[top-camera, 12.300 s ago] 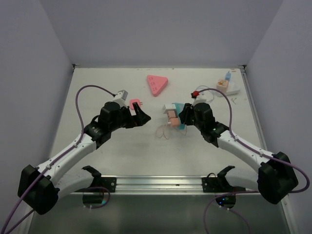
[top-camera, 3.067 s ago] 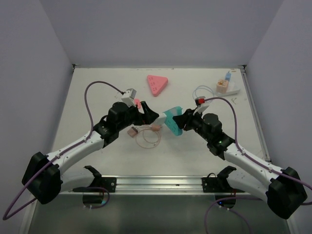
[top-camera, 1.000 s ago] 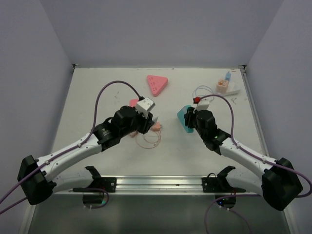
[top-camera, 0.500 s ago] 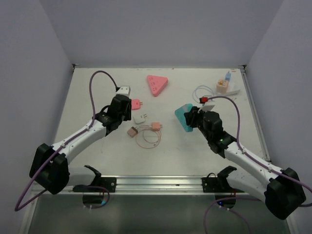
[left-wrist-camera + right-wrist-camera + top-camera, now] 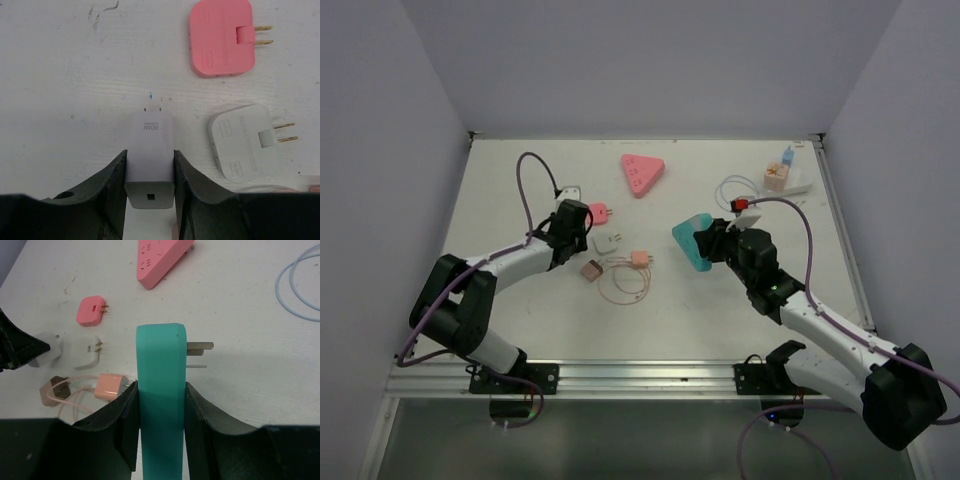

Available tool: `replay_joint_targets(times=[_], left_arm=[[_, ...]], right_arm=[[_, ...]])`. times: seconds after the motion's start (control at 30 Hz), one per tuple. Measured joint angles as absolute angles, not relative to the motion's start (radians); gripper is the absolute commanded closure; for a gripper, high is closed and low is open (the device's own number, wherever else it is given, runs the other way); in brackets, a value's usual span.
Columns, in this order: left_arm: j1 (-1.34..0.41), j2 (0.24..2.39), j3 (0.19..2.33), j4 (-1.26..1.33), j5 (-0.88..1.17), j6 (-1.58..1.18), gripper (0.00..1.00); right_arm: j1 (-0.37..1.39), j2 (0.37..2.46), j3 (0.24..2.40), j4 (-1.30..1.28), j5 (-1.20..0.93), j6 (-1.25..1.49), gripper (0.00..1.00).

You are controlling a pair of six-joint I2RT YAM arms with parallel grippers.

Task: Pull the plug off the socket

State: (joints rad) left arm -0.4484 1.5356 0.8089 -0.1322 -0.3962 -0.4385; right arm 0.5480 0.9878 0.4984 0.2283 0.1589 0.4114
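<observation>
The left gripper squeezes the white plug from both sides, low in the middle of the left wrist view. The plug lies on the table. The right gripper holds the blue-green socket tight, just right of the middle in the top view. Plug and socket are well apart. A pink adapter lies near the plug.
</observation>
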Motion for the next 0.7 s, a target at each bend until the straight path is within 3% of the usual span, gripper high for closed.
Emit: replay_joint_targets(times=[0.07,0.17,0.3,0.4,0.6,0.7], left_arm=[[-0.440,1.533,0.791,-0.091,-0.392,-0.450,0.71],[-0.426,1.520,0.758,-0.035,-0.385,-0.467,0.57],[-0.414,1.488,0.713,-0.008,-0.368,-0.492,0.31],[-0.411,1.451,0.687,-0.009,-0.363,-0.511,0.18],[-0.405,1.348,0.685,-0.036,-0.358,-0.532,0.01],[-0.402,1.293,0.723,-0.098,-0.353,-0.532,0.00]], right_arm=[[0.546,0.989,0.498,0.233,0.155,0.416,1.00],[0.542,0.995,0.498,0.241,0.144,0.425,1.00],[0.538,1.004,0.496,0.252,0.138,0.440,1.00],[0.529,1.018,0.491,0.259,0.138,0.458,1.00],[0.496,1.092,0.491,0.287,0.134,0.500,1.00],[0.469,1.162,0.511,0.295,0.131,0.526,1.00]])
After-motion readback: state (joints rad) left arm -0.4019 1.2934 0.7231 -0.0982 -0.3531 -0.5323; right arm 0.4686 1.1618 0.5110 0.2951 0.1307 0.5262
